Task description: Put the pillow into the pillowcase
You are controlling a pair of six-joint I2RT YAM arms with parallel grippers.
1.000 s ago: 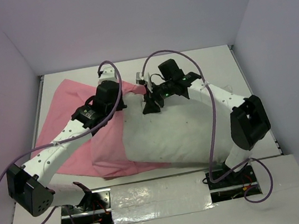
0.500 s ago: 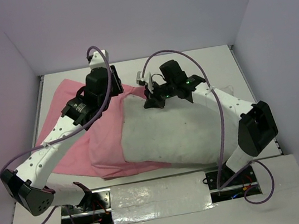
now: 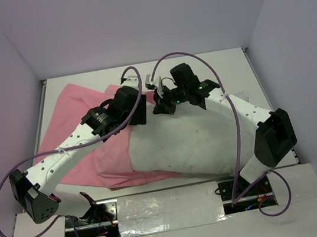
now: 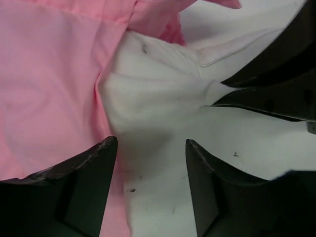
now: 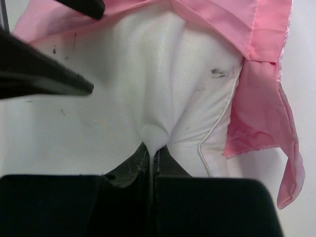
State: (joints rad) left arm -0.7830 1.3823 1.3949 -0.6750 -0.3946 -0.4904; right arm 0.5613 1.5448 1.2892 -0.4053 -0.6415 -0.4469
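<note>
The white pillow (image 3: 191, 140) lies across the middle of the table, its left end inside the pink pillowcase (image 3: 69, 117). My right gripper (image 3: 160, 107) is at the pillow's far edge. In the right wrist view it (image 5: 153, 148) is shut on a pinched fold of the pillow (image 5: 148, 74), with the pillowcase hem (image 5: 256, 108) just to the right. My left gripper (image 3: 140, 113) hangs close beside it, open. Its fingers (image 4: 89, 173) straddle the line where the pillowcase (image 4: 49, 74) meets the pillow (image 4: 163, 103), gripping nothing.
The white table (image 3: 228, 66) is boxed in by pale walls at the back and both sides. Purple cables (image 3: 197, 59) loop above both arms. A strip of silver tape (image 3: 165, 204) lies between the arm bases at the near edge.
My left gripper has opened and swung right, nearer the pillow's far corner beside the right gripper. My right gripper has shut on the pillow fabric, which has shifted slightly.
</note>
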